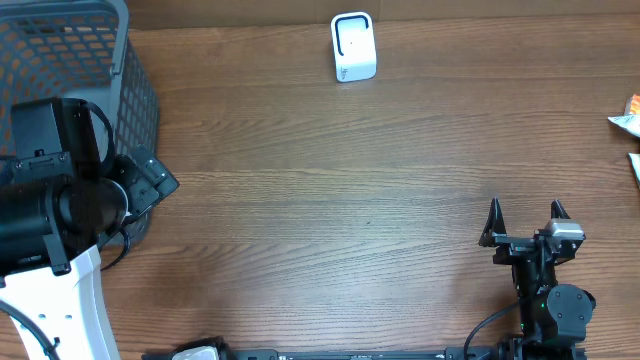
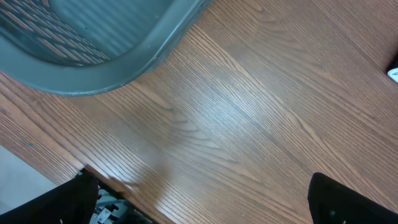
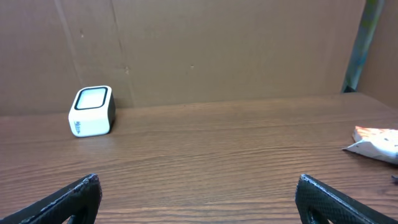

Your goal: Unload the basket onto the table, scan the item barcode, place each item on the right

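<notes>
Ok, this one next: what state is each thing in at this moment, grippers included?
Left gripper: open, empty, above bare table beside the basket.
Right gripper: open, empty, near the table's front edge.
Scanner: standing upright, untouched.
Basket: upright, untouched.
Packet: lying at the table's right edge, not picked up.

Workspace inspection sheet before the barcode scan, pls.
Surface: wooden table, no spills seen.
Job's things: white scanner upright at the far edge; orange-white packet at the right edge, partly cut off overhead.
Clutter: grey mesh basket at the far left corner.
Grippers: left gripper open, empty, beside the basket; right gripper open, empty, near edge.
Cables: black cable looping by the left arm; second cable at the right arm's base.
Surroundings: cardboard wall behind the table.
</notes>
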